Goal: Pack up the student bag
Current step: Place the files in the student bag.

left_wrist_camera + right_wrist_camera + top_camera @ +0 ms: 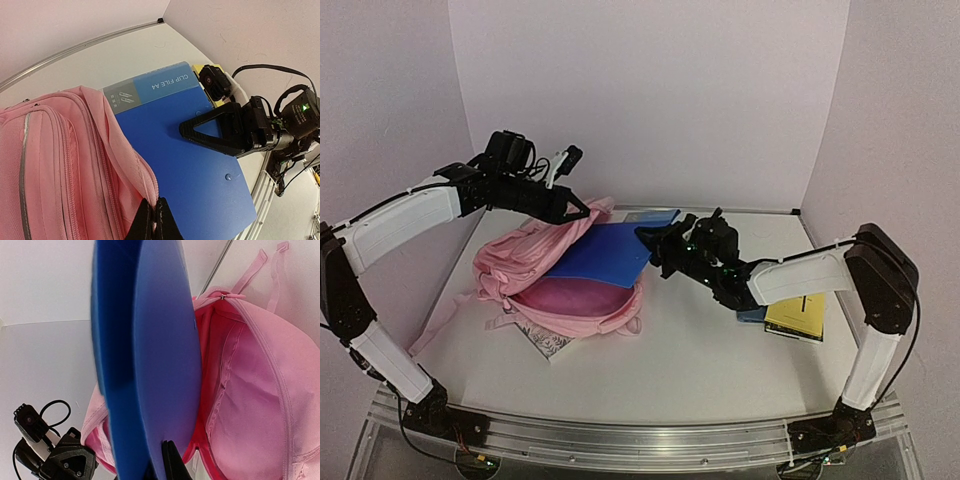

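Pink fabric student bag [515,268] lies open on the white table [700,360], its rim pinched by the closed left gripper [582,208]. The right gripper [652,240] clamps a flat blue clip file [605,250] over its mouth.

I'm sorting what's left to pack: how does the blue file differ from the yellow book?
The blue file is up in the air, gripped at its edge by the right gripper, over the open bag; the yellow book lies flat on the table. The file looks far larger than the book. Both are flat and rectangular, and neither is fully inside the bag.
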You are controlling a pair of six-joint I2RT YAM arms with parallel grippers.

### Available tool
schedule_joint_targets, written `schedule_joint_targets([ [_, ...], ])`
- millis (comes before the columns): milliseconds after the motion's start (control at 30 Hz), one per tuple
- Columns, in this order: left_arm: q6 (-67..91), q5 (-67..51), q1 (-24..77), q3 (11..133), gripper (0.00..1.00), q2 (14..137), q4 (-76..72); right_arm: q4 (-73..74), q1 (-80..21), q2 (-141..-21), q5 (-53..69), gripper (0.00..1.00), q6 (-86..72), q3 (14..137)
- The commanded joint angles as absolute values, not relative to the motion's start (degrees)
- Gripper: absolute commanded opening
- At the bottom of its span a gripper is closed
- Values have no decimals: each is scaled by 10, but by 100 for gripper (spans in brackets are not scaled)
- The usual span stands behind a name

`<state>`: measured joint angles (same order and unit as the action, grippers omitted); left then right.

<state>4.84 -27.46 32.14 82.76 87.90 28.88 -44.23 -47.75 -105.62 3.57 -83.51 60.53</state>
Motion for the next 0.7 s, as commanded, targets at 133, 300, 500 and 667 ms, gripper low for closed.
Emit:
schedule_joint_targets([
  [133, 57, -312, 324, 838, 0, 836, 216, -470, -507, -1034, -53, 0, -802, 677],
  [300, 59, -317, 324, 839, 0, 837, 217, -411, -537, -1080, -128, 0, -816, 695],
  [500, 59, -318, 325, 838, 0, 836, 217, -376, -564, -1168, -161, 0, -849, 738],
  [667, 59, -319, 324, 838, 0, 836, 217, -368, -571, -1237, -164, 0, -848, 800],
])
